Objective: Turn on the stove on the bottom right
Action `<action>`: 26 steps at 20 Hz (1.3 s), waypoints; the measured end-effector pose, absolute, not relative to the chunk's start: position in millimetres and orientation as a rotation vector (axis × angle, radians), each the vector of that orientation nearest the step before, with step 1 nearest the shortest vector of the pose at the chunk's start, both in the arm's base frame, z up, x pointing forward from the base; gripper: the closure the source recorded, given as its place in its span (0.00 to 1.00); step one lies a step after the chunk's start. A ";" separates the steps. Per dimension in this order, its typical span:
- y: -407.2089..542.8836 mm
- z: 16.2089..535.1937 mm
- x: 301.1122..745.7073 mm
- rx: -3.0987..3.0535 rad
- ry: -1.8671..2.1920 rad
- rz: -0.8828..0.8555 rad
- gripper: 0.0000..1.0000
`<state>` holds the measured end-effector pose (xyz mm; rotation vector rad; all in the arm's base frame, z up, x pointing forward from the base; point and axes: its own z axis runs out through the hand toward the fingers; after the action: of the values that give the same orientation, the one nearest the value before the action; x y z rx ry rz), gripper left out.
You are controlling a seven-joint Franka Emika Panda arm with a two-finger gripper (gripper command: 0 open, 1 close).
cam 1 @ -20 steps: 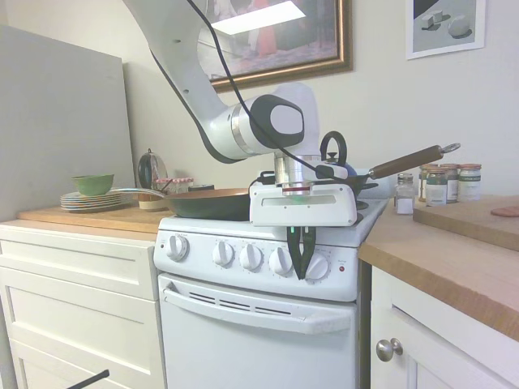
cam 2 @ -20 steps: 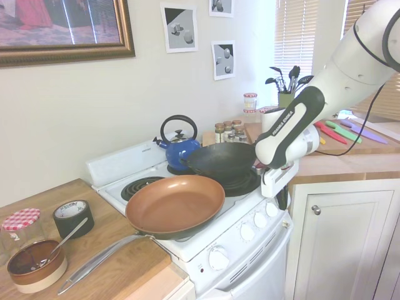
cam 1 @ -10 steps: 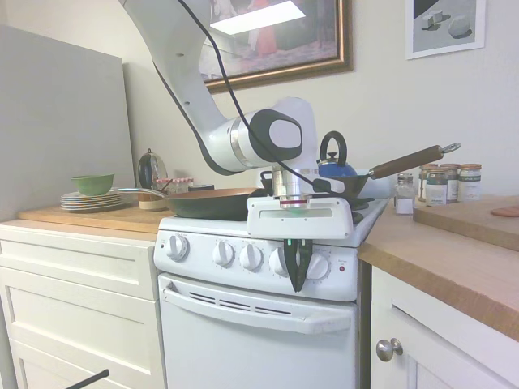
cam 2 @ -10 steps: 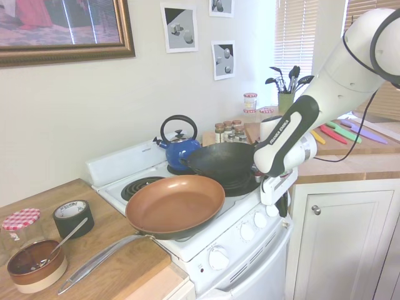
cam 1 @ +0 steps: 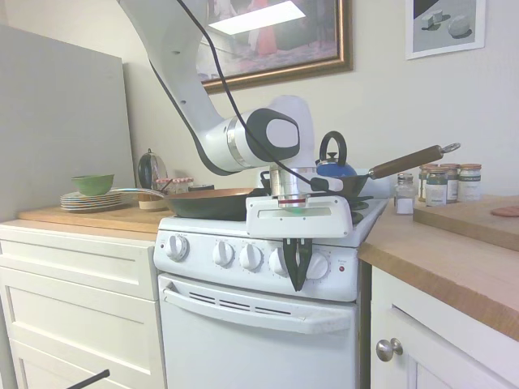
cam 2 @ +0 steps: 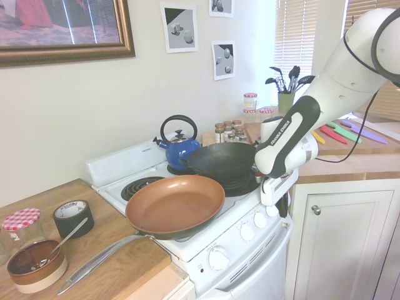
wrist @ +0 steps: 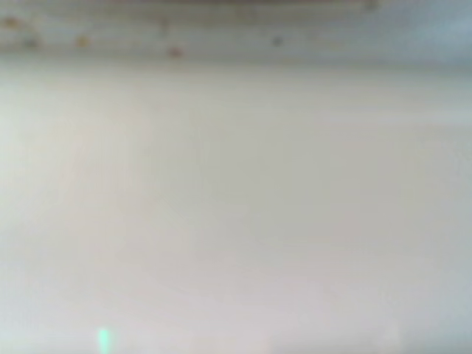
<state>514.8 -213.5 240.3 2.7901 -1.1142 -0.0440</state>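
Hanging fingers-down with its fingers together, your gripper (cam 1: 297,279) sits before the stove (cam 1: 259,324) panel, between the two rightmost knobs (cam 1: 318,267). You're at the approach step; next, I'd judge, spread the fingers and centre on the proper knob.

The black two-finger gripper (cam 1: 296,275) hangs fingers-down before the narrow white range (cam 1: 259,316), tips together between its two rightmost round white knobs (cam 1: 318,266); a copper-coloured frying pan (cam 1: 212,201) sits on top.
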 end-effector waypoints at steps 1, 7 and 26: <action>-213.8 245.2 512.4 2.786 -1.119 -0.030 1.00; -222.7 271.8 489.2 2.761 -1.136 0.028 1.00; -162.9 298.6 422.0 2.839 -1.075 0.039 0.00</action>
<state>422.0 -162.9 298.6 2.8388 -1.0748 0.0386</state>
